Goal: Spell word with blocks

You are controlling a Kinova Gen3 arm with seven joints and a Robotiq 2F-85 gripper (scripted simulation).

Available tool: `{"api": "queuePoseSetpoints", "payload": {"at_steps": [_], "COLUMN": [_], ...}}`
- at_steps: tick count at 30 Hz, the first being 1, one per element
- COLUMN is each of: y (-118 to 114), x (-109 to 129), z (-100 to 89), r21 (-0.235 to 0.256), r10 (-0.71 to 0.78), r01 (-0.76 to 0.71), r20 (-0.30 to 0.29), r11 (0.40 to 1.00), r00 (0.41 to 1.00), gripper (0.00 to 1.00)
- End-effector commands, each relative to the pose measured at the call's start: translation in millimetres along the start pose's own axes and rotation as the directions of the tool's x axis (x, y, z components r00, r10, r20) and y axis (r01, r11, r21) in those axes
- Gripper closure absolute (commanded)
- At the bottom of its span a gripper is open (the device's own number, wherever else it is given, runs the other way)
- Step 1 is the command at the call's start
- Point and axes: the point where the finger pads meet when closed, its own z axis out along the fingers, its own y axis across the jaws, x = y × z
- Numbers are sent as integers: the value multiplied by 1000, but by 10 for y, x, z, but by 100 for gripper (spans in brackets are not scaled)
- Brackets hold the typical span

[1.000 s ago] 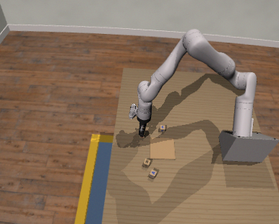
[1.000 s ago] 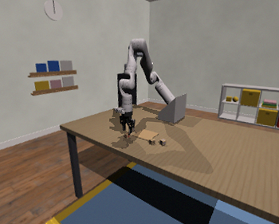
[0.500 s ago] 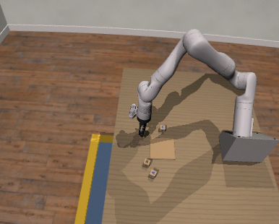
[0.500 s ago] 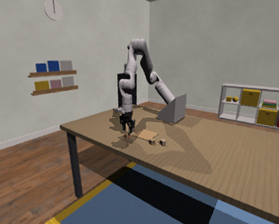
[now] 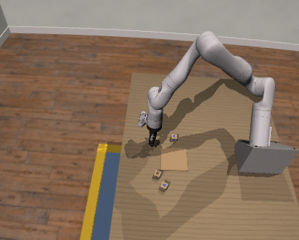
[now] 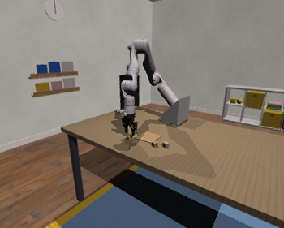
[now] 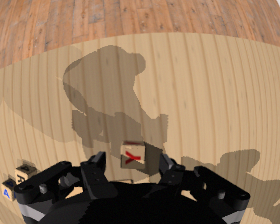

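A small wooden block with a red letter [image 7: 134,157] lies on the table between my gripper's fingers; the letter is too blurred to read. The gripper [image 5: 152,142] is open, pointing down, low over the table just left of the tan mat [image 5: 174,159]. In the top view the gripper hides this block. A block with a blue letter [image 5: 174,137] lies just beyond the mat's far edge. Two more blocks [image 5: 157,174] [image 5: 164,186] lie off the mat near its front left corner. The mat bears no block. In the exterior view the gripper [image 6: 130,133] stands left of the mat [image 6: 150,137].
The robot's grey base [image 5: 265,156] stands to the right of the mat. The table's left edge [image 5: 118,170] is close to the gripper. A block's corner [image 7: 19,175] shows at the wrist view's lower left.
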Motion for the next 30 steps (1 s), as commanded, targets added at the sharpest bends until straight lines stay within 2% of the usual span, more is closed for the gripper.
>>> {"api": "queuePoseSetpoints", "payload": {"at_steps": [1, 16, 30], "y": [-38, -47, -53], "x": [-17, 8, 22], "z": [-9, 12, 282], "r21": [3, 6, 7], "r10": [3, 3, 3], "r01": [-3, -3, -3], "r20": [4, -3, -8], "r11": [1000, 1000, 1000], "r00": [1000, 1000, 1000], "gripper": [33, 33, 33]}}
